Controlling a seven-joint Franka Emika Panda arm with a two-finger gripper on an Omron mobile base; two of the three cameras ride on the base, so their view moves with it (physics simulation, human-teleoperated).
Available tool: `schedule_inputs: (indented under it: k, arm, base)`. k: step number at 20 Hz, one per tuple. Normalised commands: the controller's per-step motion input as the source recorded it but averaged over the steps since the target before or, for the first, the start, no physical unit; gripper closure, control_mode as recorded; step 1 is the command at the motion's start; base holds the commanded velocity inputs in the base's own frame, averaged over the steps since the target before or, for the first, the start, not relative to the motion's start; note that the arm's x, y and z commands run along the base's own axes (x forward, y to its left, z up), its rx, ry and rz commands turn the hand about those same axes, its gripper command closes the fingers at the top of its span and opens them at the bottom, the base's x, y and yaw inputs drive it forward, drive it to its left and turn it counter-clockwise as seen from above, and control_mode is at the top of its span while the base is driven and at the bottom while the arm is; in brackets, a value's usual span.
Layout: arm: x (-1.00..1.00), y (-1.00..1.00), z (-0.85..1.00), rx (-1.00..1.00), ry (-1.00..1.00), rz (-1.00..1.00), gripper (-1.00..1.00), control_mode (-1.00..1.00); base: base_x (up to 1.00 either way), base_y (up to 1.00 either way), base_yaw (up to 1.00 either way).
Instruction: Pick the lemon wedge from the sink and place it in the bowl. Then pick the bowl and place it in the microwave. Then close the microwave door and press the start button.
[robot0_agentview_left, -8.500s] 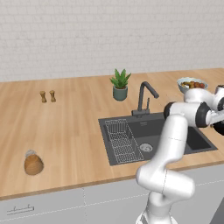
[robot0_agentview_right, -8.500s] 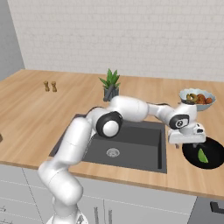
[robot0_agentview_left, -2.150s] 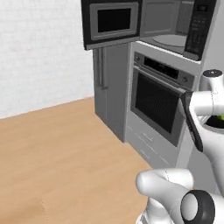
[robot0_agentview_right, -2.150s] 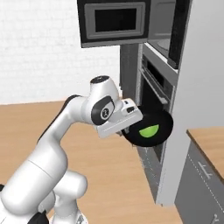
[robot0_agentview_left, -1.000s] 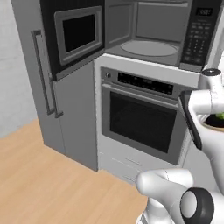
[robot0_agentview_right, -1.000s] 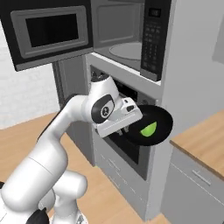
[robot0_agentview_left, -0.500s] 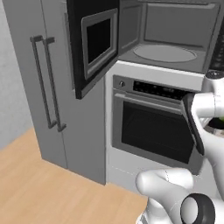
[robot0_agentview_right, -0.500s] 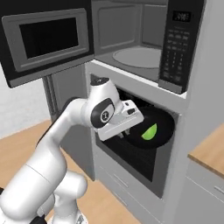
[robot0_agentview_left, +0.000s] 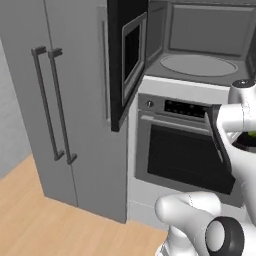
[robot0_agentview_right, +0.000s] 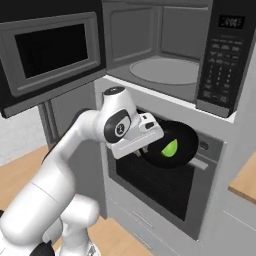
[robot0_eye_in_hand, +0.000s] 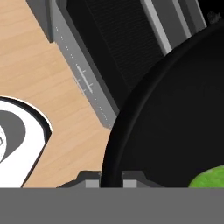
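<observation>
My gripper (robot0_agentview_right: 145, 148) is shut on the left rim of the black bowl (robot0_agentview_right: 176, 141), which hangs tilted in front of the oven, just below the microwave (robot0_agentview_right: 165, 55). The lime-green lemon wedge (robot0_agentview_right: 170, 148) lies inside the bowl. In the hand view the bowl's rim (robot0_eye_in_hand: 131, 113) passes between my fingertips (robot0_eye_in_hand: 93, 183), and the lemon wedge (robot0_eye_in_hand: 211, 179) peeks in at the lower right. The microwave door (robot0_agentview_right: 50, 50) is swung wide open to the left; the glass turntable (robot0_agentview_right: 167, 71) is bare. In the left base view the door (robot0_agentview_left: 127, 60) stands edge-on beside the microwave's cavity (robot0_agentview_left: 200, 55).
The keypad (robot0_agentview_right: 218, 57) runs down the microwave's right side. Directly beneath is the larger oven (robot0_agentview_left: 180, 155) with its bar handle. A tall grey fridge (robot0_agentview_left: 55, 100) with two vertical handles stands to the left. A wooden floor (robot0_agentview_left: 35, 220) lies below, and a countertop corner (robot0_agentview_right: 245, 182) is at the right.
The whole picture has shifted, so the base has moved: the microwave and oven now sit closer and more head-on. The bowl with the lemon wedge stays in my shut gripper.
</observation>
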Motion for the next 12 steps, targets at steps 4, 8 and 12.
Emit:
schedule_inputs:
  k: [4,8,12]
  arm:
    - [0.00,0.00,0.00,0.00,0.00,0.00,1.00,1.00]
    - [0.00,0.00,0.00,0.00,0.00,0.00,1.00,1.00]
    - [0.00,0.00,0.00,0.00,0.00,0.00,1.00,1.00]
  base:
    - [0.21,0.23,-0.31]
    - [0.33,0.43,-0.31]
    - [0.57,0.39,-0.28]
